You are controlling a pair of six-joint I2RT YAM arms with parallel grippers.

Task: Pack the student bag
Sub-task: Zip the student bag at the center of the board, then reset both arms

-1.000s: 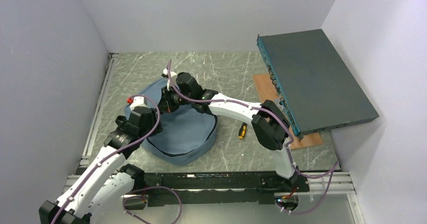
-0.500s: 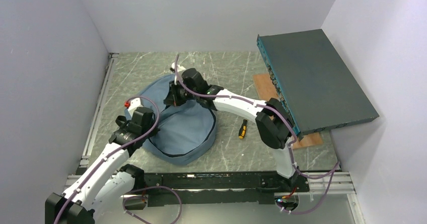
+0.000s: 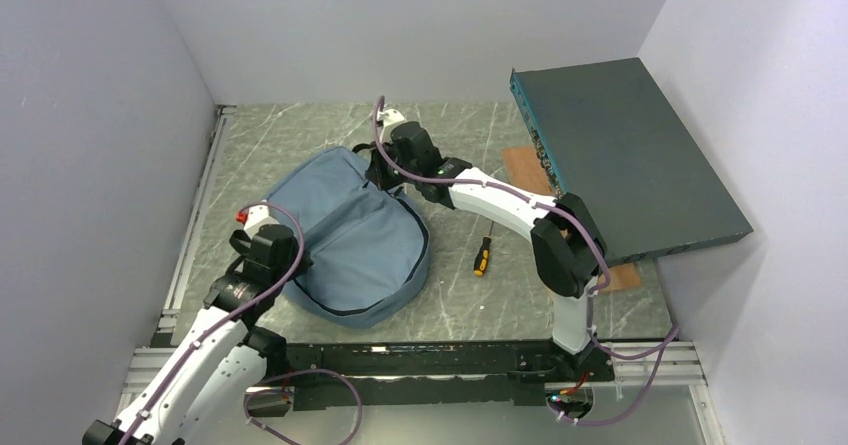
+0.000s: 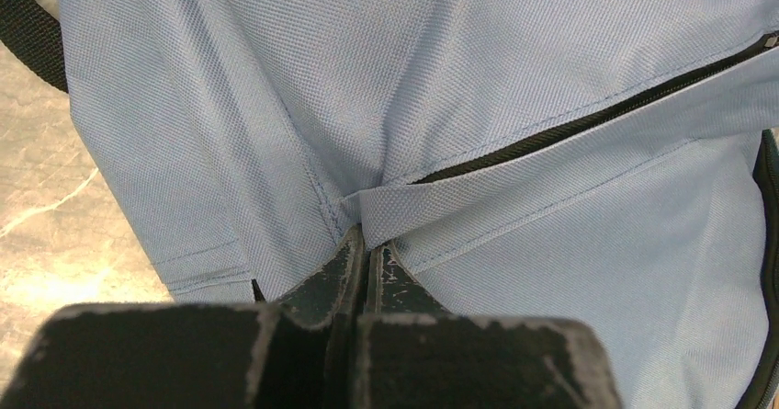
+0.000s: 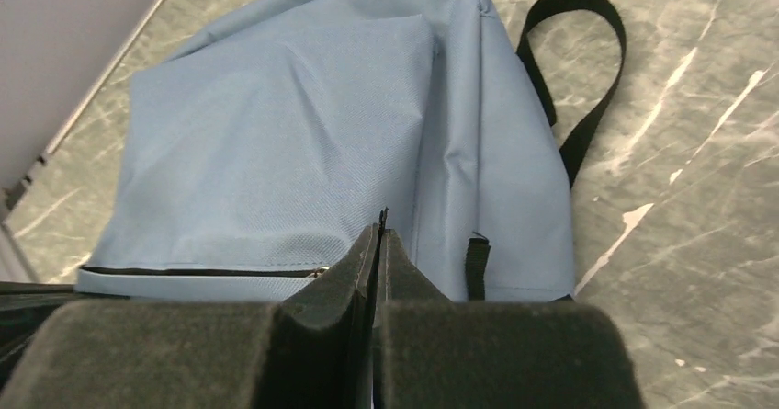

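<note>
Left gripper: clamped shut on a light-blue fabric tab sewn on the student bag, right at the end of its black zip. A second ago it was over the bag's left side. Now the arm sits in about the same place, at the bag's near-left edge.

Bag: lies on the table, left of centre, held between the two grippers. Earlier it was a rounded heap with the top folded over. Now it lies in much the same shape, running from far-left to near-right, with the front panel mostly flat. The zip line curves along the near-right side. In the right wrist view a black loop lies flat on the table beside the bag's far corner.

Right gripper: jaws pressed together at the bag's edge, with a thin black sliver pinched in the tips. It's too small to say whether that's a zip pull. A second ago this gripper was over the middle of the bag. Now it's at the bag's far-right end, and the bag's end has stayed about where it was. The arm is stretched out less far across the table.

Screwdriver: yellow and black handle, on the table right of the bag and clear of it, same spot as before.

Teal box: unchanged, tilted up against the right wall, with its low edge over a brown board.
</note>
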